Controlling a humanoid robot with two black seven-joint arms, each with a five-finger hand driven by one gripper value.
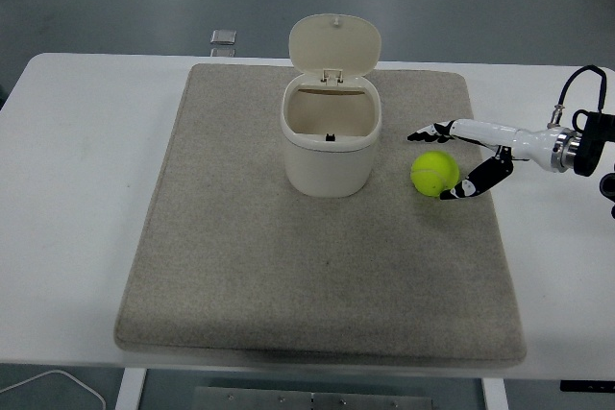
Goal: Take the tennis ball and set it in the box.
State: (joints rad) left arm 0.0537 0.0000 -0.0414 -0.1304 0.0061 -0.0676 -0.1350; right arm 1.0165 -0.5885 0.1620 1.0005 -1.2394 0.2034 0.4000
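A yellow-green tennis ball (434,173) lies on the grey mat (240,266), just right of the white box (329,144), a small bin whose hinged lid stands open. My right hand (432,160) reaches in from the right edge, low over the mat. Its fingers (430,132) are spread behind the ball and its thumb (459,189) is in front, so they bracket the ball's right side without closing on it. The left arm is out of view.
The mat covers most of the white table (77,189). A small grey square object (223,37) lies at the table's far edge. A white cable (48,381) shows below the table's near left corner.
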